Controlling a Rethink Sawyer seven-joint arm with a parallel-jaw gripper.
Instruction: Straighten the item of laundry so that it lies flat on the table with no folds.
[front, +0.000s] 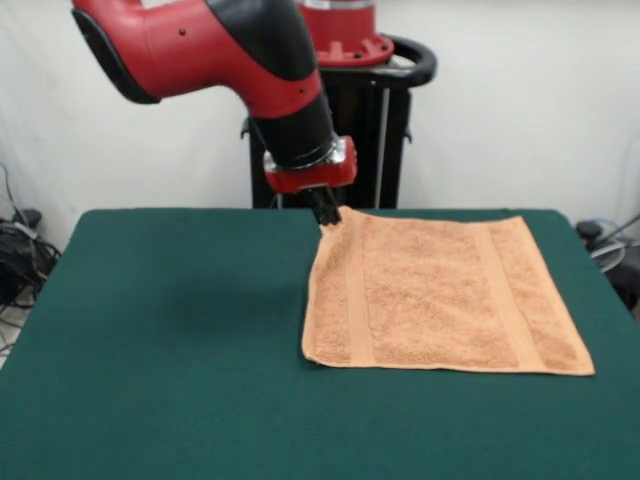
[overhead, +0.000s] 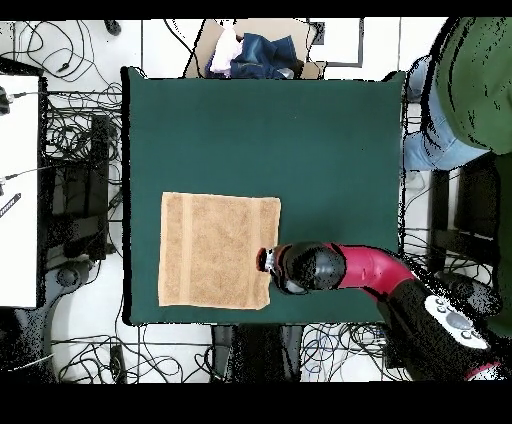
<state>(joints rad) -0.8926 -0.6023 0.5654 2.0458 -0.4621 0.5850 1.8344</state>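
Nearest the camera, the peach-orange towel (front: 440, 295) lies nearly flat on the green table (front: 160, 330), my gripper (front: 328, 213) apparently pinching its far corner, so lifting could refold it.

Plain white wall (front: 520, 100) back behind the gripper (front: 328, 212), cables (overhead: 75, 60) tangled all over the floor, and a cardboard box of clothes (overhead: 255, 50) across the table from it.
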